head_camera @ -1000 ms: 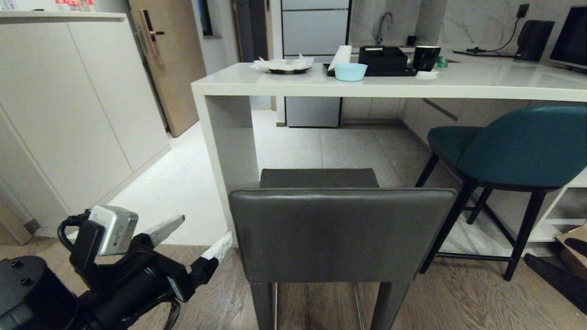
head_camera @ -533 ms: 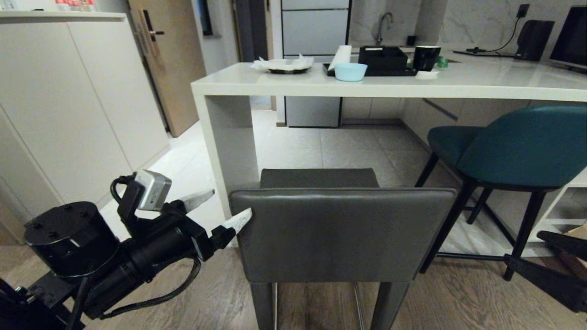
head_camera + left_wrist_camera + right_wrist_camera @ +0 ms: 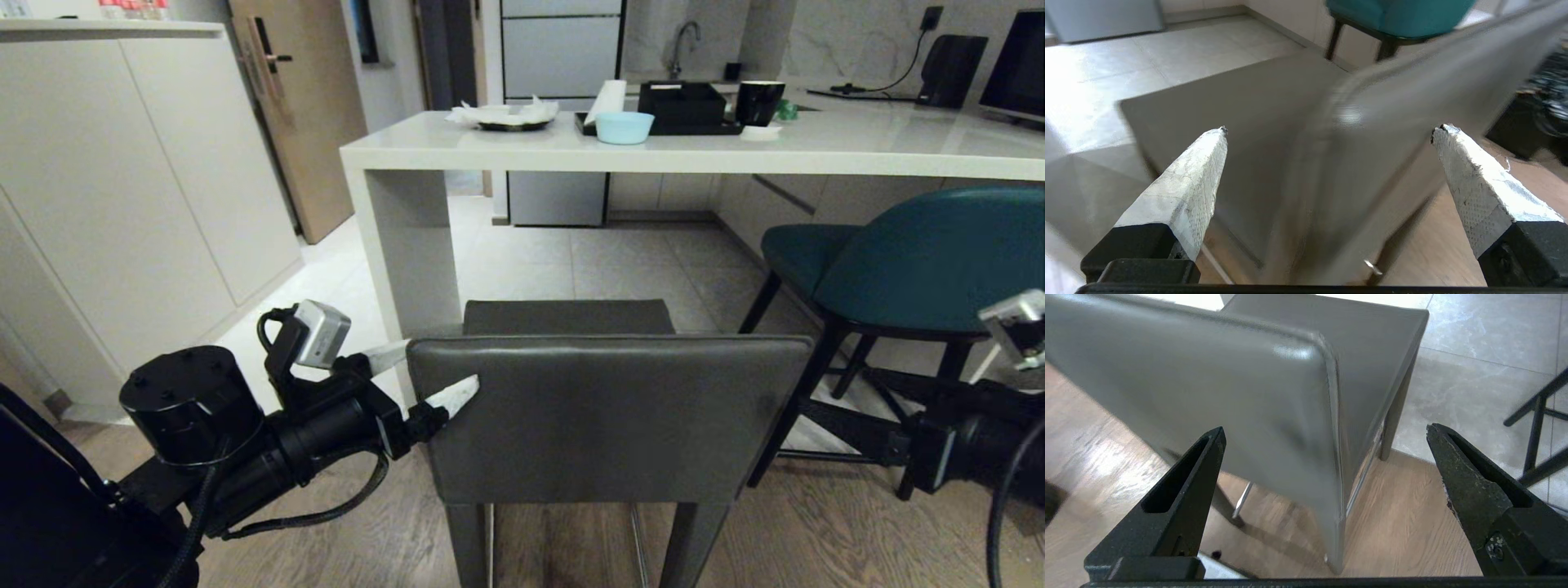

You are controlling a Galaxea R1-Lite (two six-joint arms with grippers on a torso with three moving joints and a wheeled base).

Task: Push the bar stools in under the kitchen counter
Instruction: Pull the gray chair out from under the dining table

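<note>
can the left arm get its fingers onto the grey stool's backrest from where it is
Probably yes: the left gripper is open, its fingers straddling the left edge of the grey stool's backrest, with nothing in between.

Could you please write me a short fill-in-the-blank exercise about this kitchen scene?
1. The left gripper straddles the backrest edge of the ___ stool.
2. The light blue bowl sits on the kitchen ___.
3. The teal stool has thin ___ legs.

Missing words: grey; counter; black
</note>
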